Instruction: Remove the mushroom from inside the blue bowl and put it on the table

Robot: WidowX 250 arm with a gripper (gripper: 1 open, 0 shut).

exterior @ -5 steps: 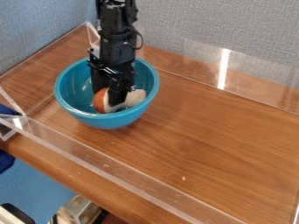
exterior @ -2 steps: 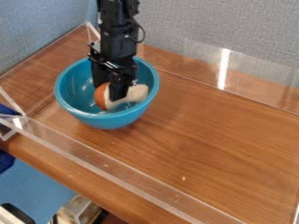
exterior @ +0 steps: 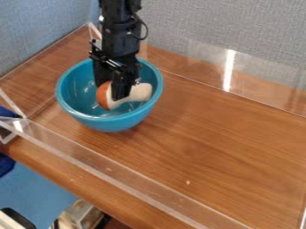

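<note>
The black metal claw (exterior: 117, 79) is pinched closed on the toy mushroom (exterior: 123, 96), with its orange-brown cap and pale stem, inside the glossy turquoise-blue plastic bowl (exterior: 109, 120). Beneath the bowl is the reddish-brown wood-grain worktop (exterior: 209, 143); behind it rises a grey textured wall (exterior: 227, 31).

I can't read any text, label, brand, number or sign from my camera view.
</note>
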